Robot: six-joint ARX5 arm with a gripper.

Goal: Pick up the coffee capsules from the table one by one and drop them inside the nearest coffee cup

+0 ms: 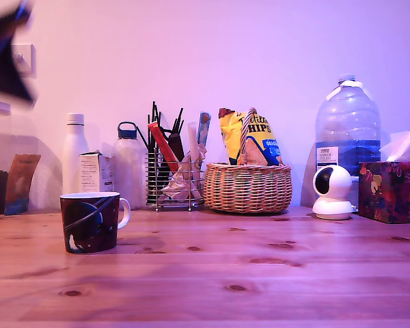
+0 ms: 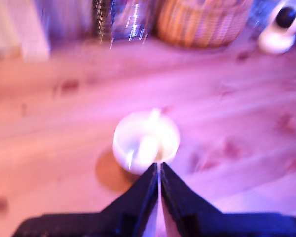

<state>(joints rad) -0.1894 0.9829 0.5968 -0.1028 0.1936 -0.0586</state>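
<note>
So the coffee cup (image 1: 90, 222) sits upright on the wooden table (image 1: 260, 273), toward the exterior view's left, with its white handle (image 1: 124, 212) sticking out toward the exterior view's right. From the wrist view you look almost straight down into the cup (image 2: 146, 142), white inside, and there's 1 pale oblong shape in there that looks like a coffee capsule (image 2: 148, 148), lying on its side with its long axis running roughly from the handle side toward the gripper, but the whole wrist picture is smeared with motion blur so I can't make out which end is the rim. From the exterior view the inside of the cup is hidden by its wall. The gripper (image 2: 159, 170) hangs higher than the cup but off to its left in the exterior view, its 2 dark fingers (image 2: 138, 195) pressed nearly together with just a thin sliver between the tips, and nothing visible between them. In the exterior view the arm is only a dark blurry blob (image 1: 10, 51) cut off at the top corner on that view's left. Behind the cup along the wall: a white bottle (image 1: 74, 154), a wire caddy (image 1: 174, 174), a wicker basket (image 1: 249, 186), a big water jug (image 1: 348, 133), a small white camera (image 1: 333, 193) and a tissue box (image 1: 391, 190).
</note>
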